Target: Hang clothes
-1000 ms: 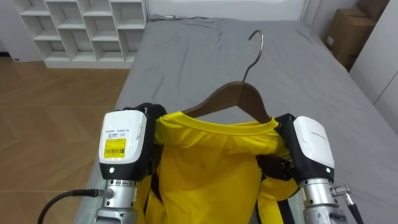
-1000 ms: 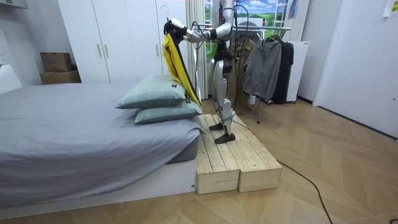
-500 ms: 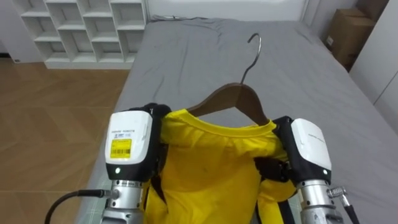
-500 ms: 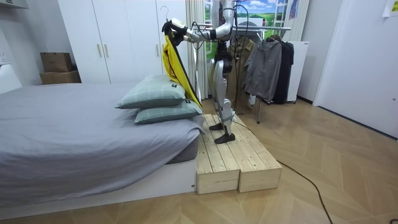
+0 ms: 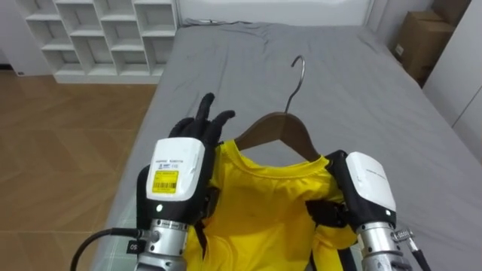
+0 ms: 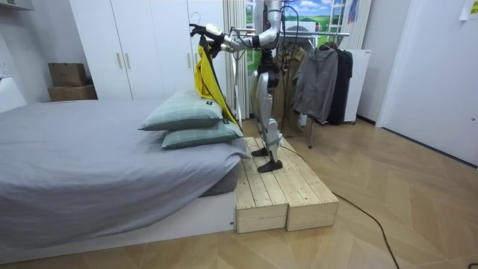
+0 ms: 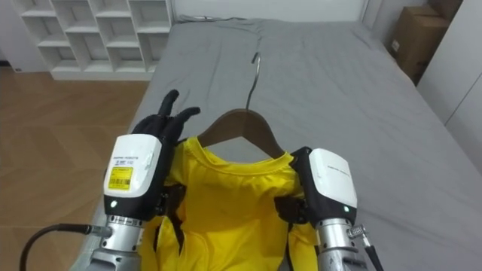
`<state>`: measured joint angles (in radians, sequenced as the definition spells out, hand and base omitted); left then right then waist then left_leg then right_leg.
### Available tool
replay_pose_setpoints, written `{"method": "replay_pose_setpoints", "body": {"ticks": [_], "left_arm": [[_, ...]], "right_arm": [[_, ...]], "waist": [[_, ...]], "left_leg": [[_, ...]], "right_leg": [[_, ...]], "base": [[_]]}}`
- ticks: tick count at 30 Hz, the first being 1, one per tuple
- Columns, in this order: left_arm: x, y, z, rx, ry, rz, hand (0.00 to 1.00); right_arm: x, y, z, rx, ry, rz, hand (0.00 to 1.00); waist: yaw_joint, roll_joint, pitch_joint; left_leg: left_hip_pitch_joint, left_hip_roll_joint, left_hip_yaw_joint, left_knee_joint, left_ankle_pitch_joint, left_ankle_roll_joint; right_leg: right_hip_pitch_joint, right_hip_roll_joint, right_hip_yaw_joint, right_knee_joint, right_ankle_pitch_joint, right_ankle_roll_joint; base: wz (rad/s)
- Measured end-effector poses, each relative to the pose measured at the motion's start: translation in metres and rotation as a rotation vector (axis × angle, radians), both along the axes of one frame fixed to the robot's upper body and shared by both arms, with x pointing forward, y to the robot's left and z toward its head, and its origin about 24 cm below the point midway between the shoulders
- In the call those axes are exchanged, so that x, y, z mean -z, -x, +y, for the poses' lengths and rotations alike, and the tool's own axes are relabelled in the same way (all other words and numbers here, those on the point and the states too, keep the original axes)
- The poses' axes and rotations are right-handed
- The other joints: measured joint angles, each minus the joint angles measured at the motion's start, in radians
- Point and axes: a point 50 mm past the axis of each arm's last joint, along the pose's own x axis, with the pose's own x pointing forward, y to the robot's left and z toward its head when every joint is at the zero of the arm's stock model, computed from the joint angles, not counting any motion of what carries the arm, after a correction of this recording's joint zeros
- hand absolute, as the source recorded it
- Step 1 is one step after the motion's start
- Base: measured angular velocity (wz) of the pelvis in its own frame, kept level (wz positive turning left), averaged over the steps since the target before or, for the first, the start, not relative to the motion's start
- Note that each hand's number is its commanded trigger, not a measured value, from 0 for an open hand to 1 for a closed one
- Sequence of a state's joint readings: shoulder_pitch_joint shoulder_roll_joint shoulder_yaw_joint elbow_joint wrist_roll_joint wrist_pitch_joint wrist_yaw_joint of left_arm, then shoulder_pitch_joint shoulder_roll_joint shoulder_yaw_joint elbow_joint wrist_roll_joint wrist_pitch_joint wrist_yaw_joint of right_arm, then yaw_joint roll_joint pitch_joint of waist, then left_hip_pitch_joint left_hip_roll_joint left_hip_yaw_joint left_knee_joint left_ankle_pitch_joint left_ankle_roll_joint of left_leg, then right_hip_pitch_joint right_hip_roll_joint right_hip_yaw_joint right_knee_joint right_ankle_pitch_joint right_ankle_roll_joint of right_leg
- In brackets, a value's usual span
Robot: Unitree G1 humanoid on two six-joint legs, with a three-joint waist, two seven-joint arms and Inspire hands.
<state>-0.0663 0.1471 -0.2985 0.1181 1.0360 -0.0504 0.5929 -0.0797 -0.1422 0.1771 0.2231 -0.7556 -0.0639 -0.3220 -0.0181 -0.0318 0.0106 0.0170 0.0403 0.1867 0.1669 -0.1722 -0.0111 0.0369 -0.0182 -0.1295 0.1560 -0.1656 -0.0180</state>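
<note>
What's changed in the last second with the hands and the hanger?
The left hand has opened: its fingers now stick out straight past the wooden hanger, letting go of the yellow shirt. The hanger's hook has swung slightly left. The right hand stays clamped on the shirt's other shoulder, over the grey bed.

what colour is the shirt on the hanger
Bright yellow. The shirt hangs on a dark brown wooden hanger; it shows best in the left eye view.
</note>
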Motion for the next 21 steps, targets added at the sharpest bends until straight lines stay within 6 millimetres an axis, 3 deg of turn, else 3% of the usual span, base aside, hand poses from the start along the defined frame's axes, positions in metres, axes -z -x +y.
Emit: {"method": "replay_pose_setpoints", "body": {"ticks": [21], "left_arm": [[0.0024, -0.0001, -0.0003, 0.011, -0.005, 0.039, 0.0]], "right_arm": [[0.0008, -0.0001, 0.0006, -0.009, -0.005, 0.017, 1.0]], "waist": [[-0.002, -0.002, 0.0012]], "left_leg": [[0.0, 0.0, 0.001, 0.0, 0.0, 0.0]], "right_leg": [[0.0, 0.0, -0.001, 0.001, 0.0, 0.0]], "base": [[0.0]]}}
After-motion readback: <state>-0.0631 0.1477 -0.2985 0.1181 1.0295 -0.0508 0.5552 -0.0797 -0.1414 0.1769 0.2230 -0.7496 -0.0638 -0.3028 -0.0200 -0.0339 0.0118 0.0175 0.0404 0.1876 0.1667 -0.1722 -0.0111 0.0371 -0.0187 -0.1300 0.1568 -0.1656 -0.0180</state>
